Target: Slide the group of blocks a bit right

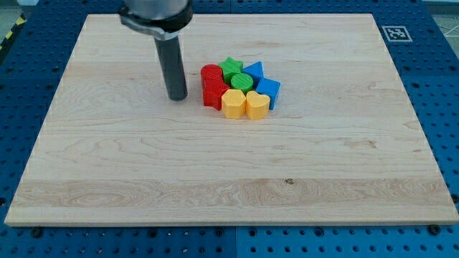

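camera view: the dark rod comes down upright from the view's top, and my tip (pixel 177 97) rests on the desk (pixel 143 165) just to the view's left of the group of blocks, near the red ones but apart from them (there is no hand on this rod, so nothing to open or close). the red cylinder (pixel 210 72) and the red star-like block (pixel 214 93) form the group's left edge. behind them sit a green star (pixel 231 67) and a green cylinder (pixel 242 81). at the front lie a yellow hexagon-like block (pixel 234 104) and a yellow heart (pixel 257 104). two blue blocks (pixel 267 89) close the right side. all are packed touching, slightly above the desk's middle.
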You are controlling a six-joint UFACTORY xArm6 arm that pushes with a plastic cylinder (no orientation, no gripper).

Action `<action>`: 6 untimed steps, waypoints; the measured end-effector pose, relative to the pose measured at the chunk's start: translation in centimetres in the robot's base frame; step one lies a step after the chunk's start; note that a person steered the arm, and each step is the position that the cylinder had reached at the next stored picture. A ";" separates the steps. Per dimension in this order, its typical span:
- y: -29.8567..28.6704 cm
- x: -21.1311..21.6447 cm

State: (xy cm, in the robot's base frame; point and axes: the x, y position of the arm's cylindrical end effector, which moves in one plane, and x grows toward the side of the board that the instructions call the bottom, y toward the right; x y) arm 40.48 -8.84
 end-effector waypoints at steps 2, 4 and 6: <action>2.7 -3.8; 0.6 -2.6; 2.2 1.6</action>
